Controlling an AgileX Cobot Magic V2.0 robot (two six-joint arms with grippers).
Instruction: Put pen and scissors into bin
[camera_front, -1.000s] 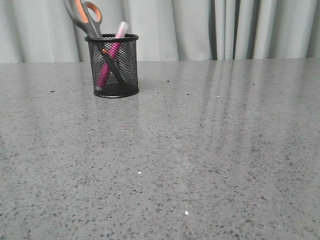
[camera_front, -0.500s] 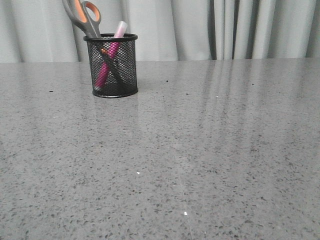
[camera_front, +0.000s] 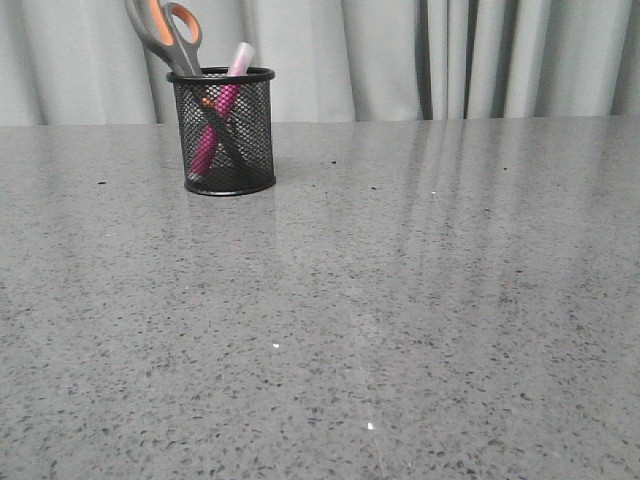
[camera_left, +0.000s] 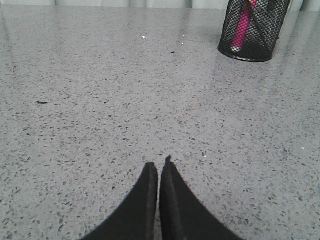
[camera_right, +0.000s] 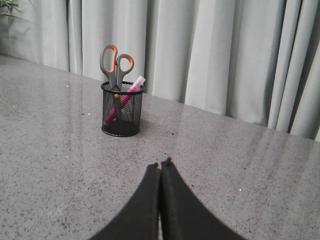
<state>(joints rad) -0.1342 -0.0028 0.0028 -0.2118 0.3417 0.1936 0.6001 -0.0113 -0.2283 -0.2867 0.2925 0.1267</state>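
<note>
The black mesh bin (camera_front: 222, 130) stands at the far left of the grey table. The magenta pen (camera_front: 215, 130) leans inside it, its pale cap above the rim. The scissors (camera_front: 165, 30) stand in it blades down, grey and orange handles sticking out. The bin (camera_right: 122, 109), scissors (camera_right: 116, 62) and pen (camera_right: 127, 95) also show in the right wrist view. The left wrist view shows the bin (camera_left: 252, 30) and the pen (camera_left: 242, 27). My left gripper (camera_left: 159, 167) and my right gripper (camera_right: 160, 164) are both shut and empty, low over the table, well away from the bin. Neither shows in the front view.
The speckled grey table (camera_front: 400, 300) spreads wide in front of the bin. Pale curtains (camera_front: 450, 60) hang behind its far edge. A plant's leaves (camera_right: 7, 6) show at the far corner in the right wrist view.
The front view has shifted very slightly, so the bin sits a touch higher and further left than one second ago. Nothing else has moved.
</note>
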